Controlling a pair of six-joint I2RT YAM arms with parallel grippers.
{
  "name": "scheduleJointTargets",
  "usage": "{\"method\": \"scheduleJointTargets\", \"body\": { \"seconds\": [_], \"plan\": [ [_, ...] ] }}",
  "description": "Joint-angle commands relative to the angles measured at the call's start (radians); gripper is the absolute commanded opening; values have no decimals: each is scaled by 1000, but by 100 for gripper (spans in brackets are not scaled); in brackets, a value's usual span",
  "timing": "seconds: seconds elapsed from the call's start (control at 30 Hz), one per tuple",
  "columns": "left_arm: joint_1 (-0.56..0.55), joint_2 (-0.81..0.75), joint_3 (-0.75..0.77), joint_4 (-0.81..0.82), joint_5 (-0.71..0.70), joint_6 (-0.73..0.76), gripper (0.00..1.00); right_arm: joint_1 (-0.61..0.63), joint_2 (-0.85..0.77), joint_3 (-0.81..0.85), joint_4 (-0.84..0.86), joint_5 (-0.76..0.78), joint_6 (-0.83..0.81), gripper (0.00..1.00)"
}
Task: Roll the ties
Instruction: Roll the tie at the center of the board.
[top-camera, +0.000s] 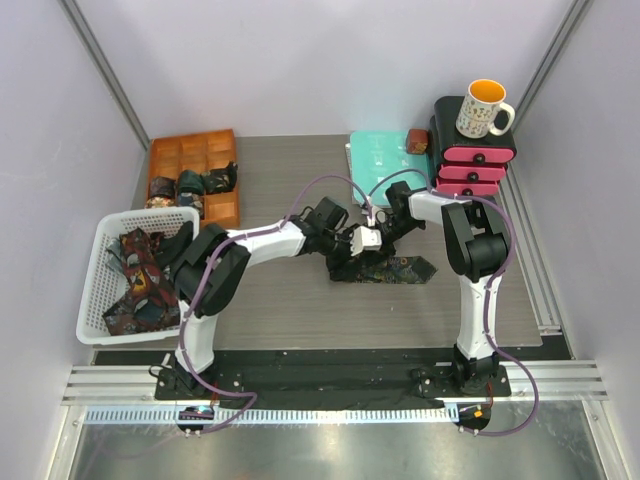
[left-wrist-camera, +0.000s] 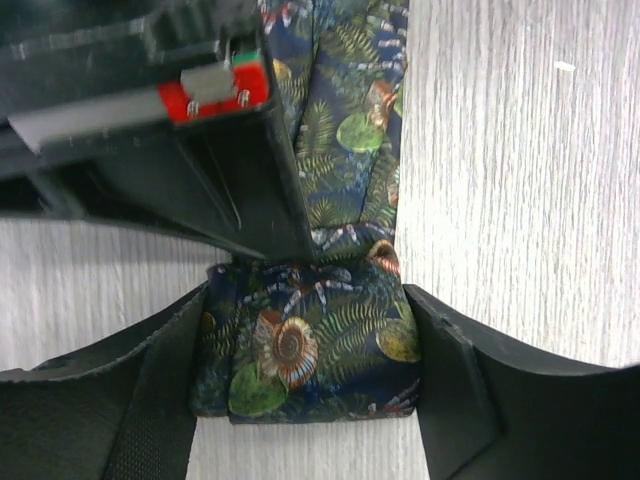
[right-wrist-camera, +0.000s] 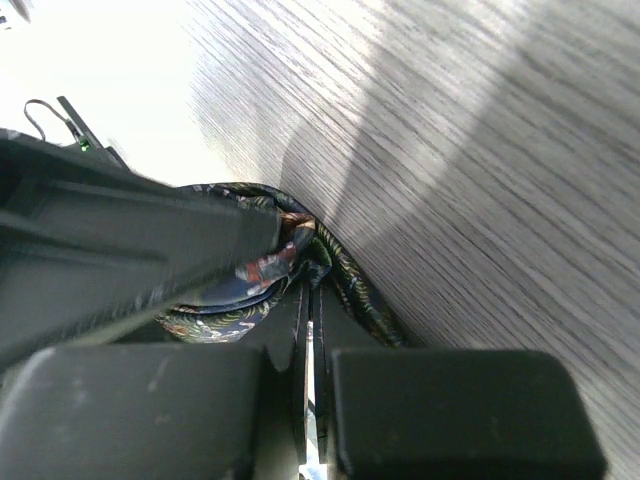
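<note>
At the table's (top-camera: 300, 315) middle, a tie (top-camera: 388, 268) lay half rolled: left gripper (left-wrist-camera: 305, 330) spread wide, clasping the roll; right gripper (right-wrist-camera: 310, 295) closed, tips in its core. A few rolls (top-camera: 190, 183) sat in the far-left tray (top-camera: 222, 208); loose ties (top-camera: 140, 285) waited in the left-edge basket (top-camera: 98, 300).

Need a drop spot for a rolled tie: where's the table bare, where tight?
Bare table: near strip in front of the tie; back gap between orange tray and teal folder; right side below the drawer unit. Crowded: centre, left gripper and right gripper at that tie; left edge, filled by the basket.
</note>
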Motion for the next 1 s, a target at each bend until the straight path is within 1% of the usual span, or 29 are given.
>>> {"method": "scheduleJointTargets", "body": {
  "seconds": [0.0,0.13,0.23,0.4,0.43,0.47,0.57,0.7,0.97],
  "plan": [
    [19,-63,-58,0,-16,-48,74,7,51,-30,103,214,-56,1],
    [28,-111,-99,19,-23,-42,75,6,54,-30,103,214,-55,1],
    [30,-118,-87,31,-16,-46,72,7,63,-25,103,212,-53,1],
    [28,-120,-61,36,-5,-69,65,6,71,-21,103,204,-40,1],
    [28,-125,-58,36,-2,-68,63,7,74,-16,103,203,-38,1],
    [30,-126,-57,36,3,-69,59,7,74,-14,103,204,-38,1],
    [25,-115,-41,29,20,-75,54,7,76,-7,103,203,-18,1],
    [-4,-76,2,32,18,-104,56,13,83,-1,112,191,6,1],
    [-34,53,100,82,-39,-230,54,24,66,-36,170,149,100,1]
  ]
}}
